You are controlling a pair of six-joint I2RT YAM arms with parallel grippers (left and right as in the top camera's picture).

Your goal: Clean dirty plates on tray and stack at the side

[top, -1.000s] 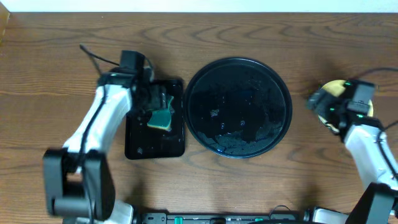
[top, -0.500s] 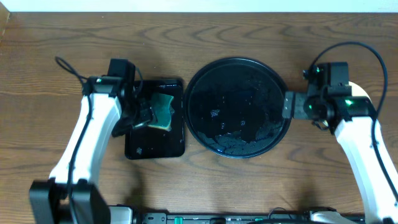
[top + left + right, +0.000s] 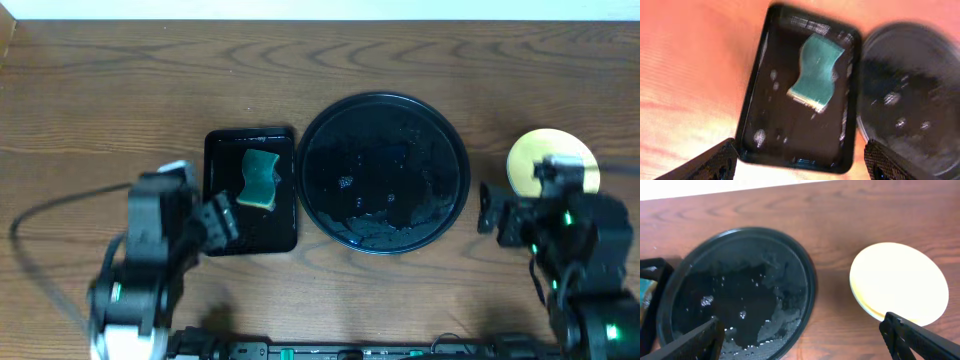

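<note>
The round black tray [image 3: 385, 100] lies mid-table, wet, with no plate on it; it also fills the left of the right wrist view [image 3: 735, 245]. To its right on the wood the plates [image 3: 540, 160] are stacked, a pale yellow one on top [image 3: 897, 280]. My right gripper [image 3: 487, 212] hangs open near the front, between tray and stack, with nothing between its fingers [image 3: 915, 337]. My left gripper [image 3: 218, 222] is open too, at the front left corner of the small rectangular tray [image 3: 755, 100], its fingers [image 3: 715, 162] empty.
A green sponge [image 3: 260, 178] lies in the small rectangular black tray [image 3: 225, 145], left of the round tray; the left wrist view shows the sponge [image 3: 817, 72] too. Bare wooden table stretches behind and to the far left.
Both arms have drawn back toward the front edge. The left gripper has left the sponge lying in the rectangular tray. The right arm has moved off the plate stack, uncovering it.
</note>
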